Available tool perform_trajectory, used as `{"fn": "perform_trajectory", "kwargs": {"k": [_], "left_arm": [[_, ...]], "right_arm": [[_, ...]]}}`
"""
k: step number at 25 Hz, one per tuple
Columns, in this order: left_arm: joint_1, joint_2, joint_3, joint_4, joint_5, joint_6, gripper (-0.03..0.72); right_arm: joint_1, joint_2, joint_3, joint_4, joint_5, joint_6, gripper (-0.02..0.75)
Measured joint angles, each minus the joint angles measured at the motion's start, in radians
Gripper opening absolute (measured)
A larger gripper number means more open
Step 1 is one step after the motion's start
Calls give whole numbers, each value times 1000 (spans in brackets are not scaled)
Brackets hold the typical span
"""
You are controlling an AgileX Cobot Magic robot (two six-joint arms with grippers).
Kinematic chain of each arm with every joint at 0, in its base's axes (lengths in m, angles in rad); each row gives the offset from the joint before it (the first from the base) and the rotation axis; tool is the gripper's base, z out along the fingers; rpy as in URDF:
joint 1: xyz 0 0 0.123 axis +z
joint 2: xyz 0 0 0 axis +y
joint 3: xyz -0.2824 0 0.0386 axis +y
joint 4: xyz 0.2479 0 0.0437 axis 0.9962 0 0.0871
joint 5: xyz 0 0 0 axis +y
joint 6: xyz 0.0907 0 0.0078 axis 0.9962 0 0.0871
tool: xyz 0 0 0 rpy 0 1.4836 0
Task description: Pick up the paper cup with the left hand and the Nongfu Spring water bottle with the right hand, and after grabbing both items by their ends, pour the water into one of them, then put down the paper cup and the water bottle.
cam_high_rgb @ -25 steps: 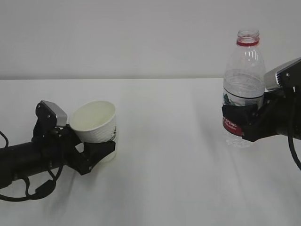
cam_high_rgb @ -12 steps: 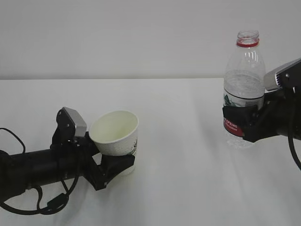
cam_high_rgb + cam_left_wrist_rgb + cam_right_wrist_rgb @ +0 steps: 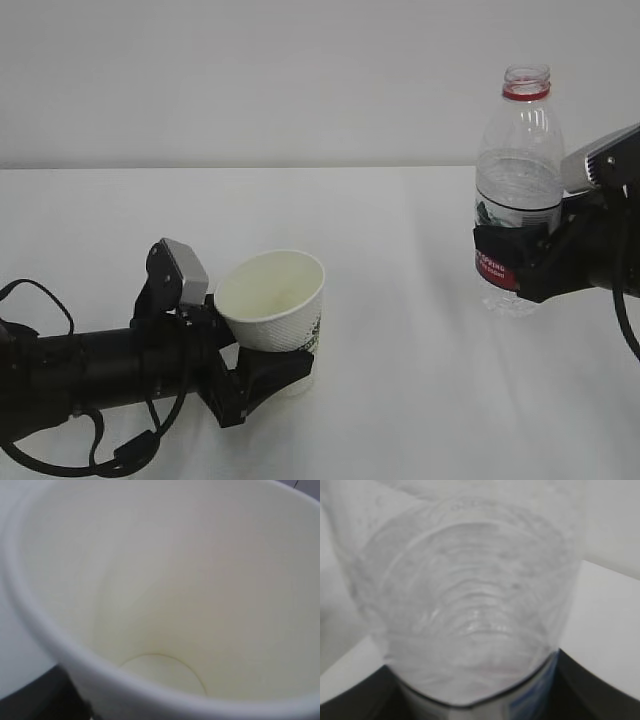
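A plain white table (image 3: pixel 380 400) meets a bare pale grey wall (image 3: pixel 250 80) under even light.

The desk (image 3: pixel 380 400) is seen from the front, a little above, with a plain wall behind. Both arms are shown there, well apart. The left wrist view is pointed straight into the paper cup (image 3: pixel 165 605) from very near. The right wrist view is filled by the Nongfu Spring water bottle (image 3: pixel 470 605), also very near. Cup (image 3: pixel 272 315) and bottle (image 3: pixel 518 190) are shared with the front view.
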Motion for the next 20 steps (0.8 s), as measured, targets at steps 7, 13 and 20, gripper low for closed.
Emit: {"fn": "perform_trajectory", "kwargs": {"k": [7,13,20], "left_arm": [[-8,-2,-6,60,1,-26,559],[-8,-2,-102,173,2,-119,555],[-12,-2,-163,222,2,-161,541]], "right_arm": [[0,-45,0,-9,17,8,461],[0,-87,2,-118,78,106,461],[0,-143,2,-149,119,148,461]]}}
